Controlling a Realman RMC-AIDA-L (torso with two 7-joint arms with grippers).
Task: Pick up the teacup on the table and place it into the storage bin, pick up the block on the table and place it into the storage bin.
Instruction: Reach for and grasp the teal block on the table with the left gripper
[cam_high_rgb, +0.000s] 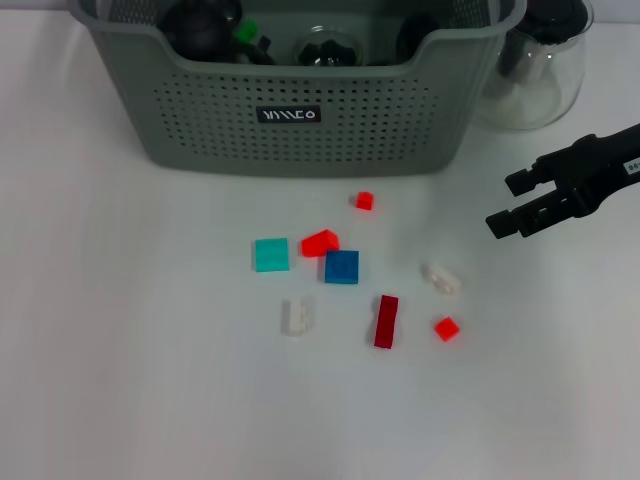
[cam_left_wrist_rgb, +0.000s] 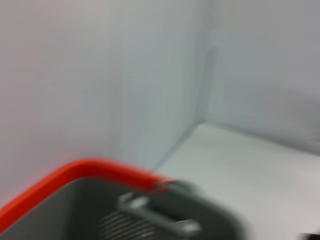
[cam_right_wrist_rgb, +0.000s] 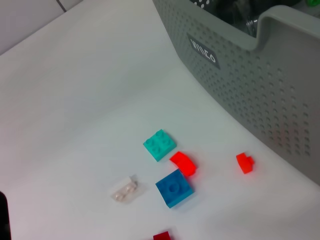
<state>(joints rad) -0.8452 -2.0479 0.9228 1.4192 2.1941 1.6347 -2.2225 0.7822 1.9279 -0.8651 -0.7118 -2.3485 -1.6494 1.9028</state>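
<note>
Several blocks (cam_high_rgb: 341, 267) lie left of the apparently open right pincer (cam_high_rgb: 510, 203).

matt perforated plastic storage bin (cam_high_rgb: 300, 120) — glossy clear glass teapot (cam_high_rgb: 535, 70).

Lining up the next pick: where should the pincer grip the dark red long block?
From above, closing across the narrow width of the dark red long block. It lies flat, long axis pointing toward the grey-green perforated storage bin, both long sides free. The open right pincer is nearest.

storage bin (cam_high_rgb: 300, 120), small black label (cam_high_rgb: 288, 115), white stylised lettering, not legible
</note>
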